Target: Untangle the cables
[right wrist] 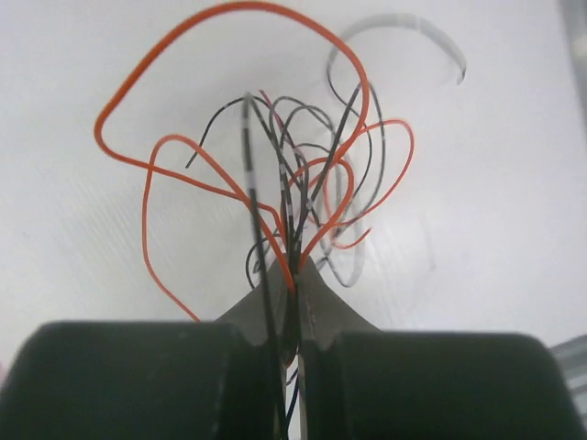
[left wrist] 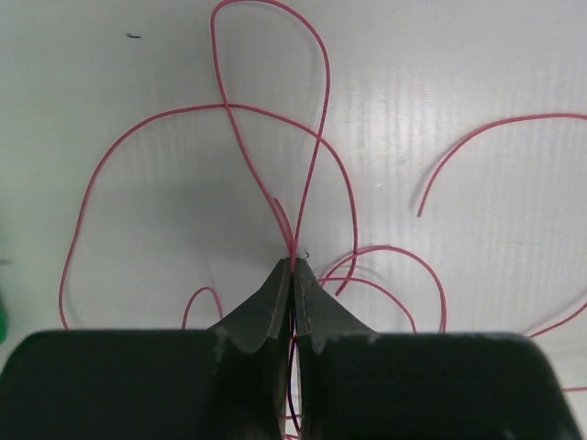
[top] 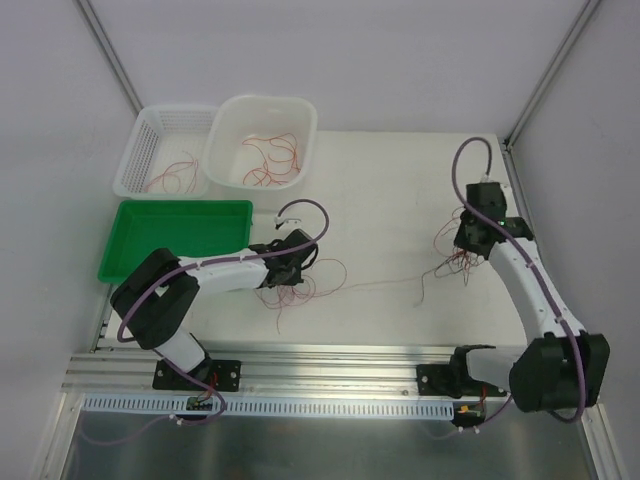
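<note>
At a white table [top: 400,190], L gripper [left wrist: 293,268] pinches hair-thin red wires [left wrist: 229,106]; R gripper [right wrist: 295,268] clamps tangled orange & black wires [right wrist: 292,188], ends hidden btwn its fingers [right wrist: 323,304].

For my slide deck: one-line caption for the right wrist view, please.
Right gripper shut on a bundle of orange and black cables, loops fanning out over the white table.

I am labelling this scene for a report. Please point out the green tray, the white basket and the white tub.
green tray [top: 170,232], top view, on its bare floor.
white basket [top: 137,150], top view, on its left mesh wall.
white tub [top: 262,115], top view, on its far inner wall.
</note>
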`<state>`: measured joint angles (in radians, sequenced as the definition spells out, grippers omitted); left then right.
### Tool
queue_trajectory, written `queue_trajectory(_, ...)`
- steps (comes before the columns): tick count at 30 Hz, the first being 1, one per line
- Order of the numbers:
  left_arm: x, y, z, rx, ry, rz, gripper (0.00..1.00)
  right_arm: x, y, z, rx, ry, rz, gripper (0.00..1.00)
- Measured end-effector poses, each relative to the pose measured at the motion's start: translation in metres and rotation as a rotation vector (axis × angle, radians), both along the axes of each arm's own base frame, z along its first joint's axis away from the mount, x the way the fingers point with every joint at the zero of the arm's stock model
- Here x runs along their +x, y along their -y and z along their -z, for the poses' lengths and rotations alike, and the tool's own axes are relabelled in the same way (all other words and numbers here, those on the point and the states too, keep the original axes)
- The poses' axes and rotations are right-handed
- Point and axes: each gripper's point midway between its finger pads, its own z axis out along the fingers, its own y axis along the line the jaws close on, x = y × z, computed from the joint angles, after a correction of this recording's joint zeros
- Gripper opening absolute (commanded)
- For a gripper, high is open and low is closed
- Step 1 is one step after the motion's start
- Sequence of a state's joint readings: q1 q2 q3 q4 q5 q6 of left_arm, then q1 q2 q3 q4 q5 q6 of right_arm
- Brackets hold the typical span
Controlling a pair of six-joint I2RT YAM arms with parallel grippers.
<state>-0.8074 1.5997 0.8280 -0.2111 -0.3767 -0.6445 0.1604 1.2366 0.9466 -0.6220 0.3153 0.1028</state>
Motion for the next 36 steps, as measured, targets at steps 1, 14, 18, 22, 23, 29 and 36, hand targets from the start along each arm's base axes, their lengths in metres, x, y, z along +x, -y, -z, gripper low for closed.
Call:
queue_trajectory(1,0.0,-0.004,0.0,0.004,0.001,-0.007,0.0,0.003,0.011,-0.016,-0.003,0.039,0.036,0.01)
queue_trajectory(14,-0.004,-0.022,0.002,0.028,0.024,-0.043,0.0,0.022,0.048,-0.315,-0.046,0.691,0.06,0.01)
queue_trajectory(18,-0.004,-0.02,0.002,0.015,0.021,-0.045,0.0,0.026,0.032,-0.344,0.003,0.753,-0.022,0.01)
queue_trajectory(22,-0.008,-0.015,-0.001,0.002,0.002,-0.026,0.0,0.04,0.014,-0.286,0.074,0.651,-0.096,0.01)
queue_trajectory(23,-0.012,-0.012,-0.001,0.001,-0.011,-0.012,0.01,0.043,0.009,-0.253,0.101,0.579,-0.107,0.01)
queue_trajectory(29,-0.031,0.021,-0.02,-0.051,-0.052,0.107,0.03,0.038,-0.009,-0.058,0.208,0.117,-0.103,0.06)
queue_trajectory(36,-0.005,0.056,-0.076,-0.137,0.064,0.169,0.32,0.028,-0.033,0.002,0.224,-0.022,-0.144,0.61)
